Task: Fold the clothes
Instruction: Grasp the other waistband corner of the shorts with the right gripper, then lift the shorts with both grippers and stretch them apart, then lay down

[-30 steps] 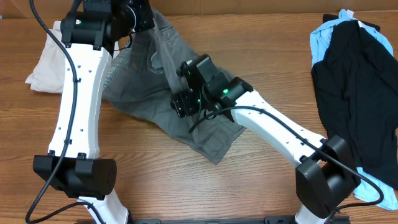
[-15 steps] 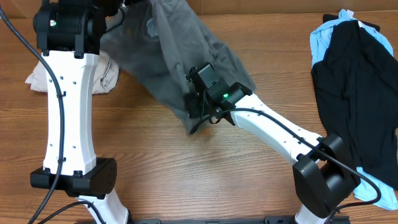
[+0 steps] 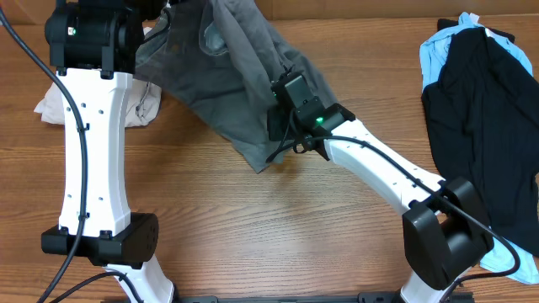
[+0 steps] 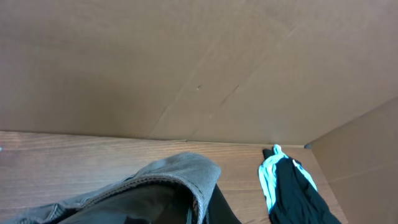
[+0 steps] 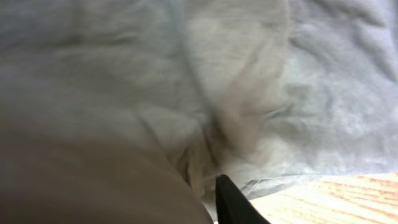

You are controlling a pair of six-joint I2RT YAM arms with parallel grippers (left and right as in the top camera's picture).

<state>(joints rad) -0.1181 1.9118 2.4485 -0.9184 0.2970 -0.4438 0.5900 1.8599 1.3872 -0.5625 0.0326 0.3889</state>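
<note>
The grey shorts (image 3: 240,76) hang from the back of the table down to a low corner (image 3: 259,162) near the wood. My left gripper (image 3: 171,10) is shut on their waistband (image 4: 180,174), which drapes over its dark fingers (image 4: 219,210) in the left wrist view. My right gripper (image 3: 278,126) is pressed into the shorts' lower right edge. In the right wrist view grey cloth (image 5: 236,74) fills the frame, and a bunched fold sits beside the black fingertip (image 5: 233,202). Black and light-blue garments (image 3: 480,109) lie heaped at the far right.
A beige cloth (image 3: 52,97) lies at the left, partly behind the left arm (image 3: 93,168). A cardboard wall (image 4: 186,62) stands along the back. Bare wood (image 3: 253,236) spans the front middle. The right arm (image 3: 379,172) slants across the table's right half.
The left gripper has lifted the shorts up and back, pulling most of them off the table. The right gripper has slid up and right along the cloth and is closing on it.
</note>
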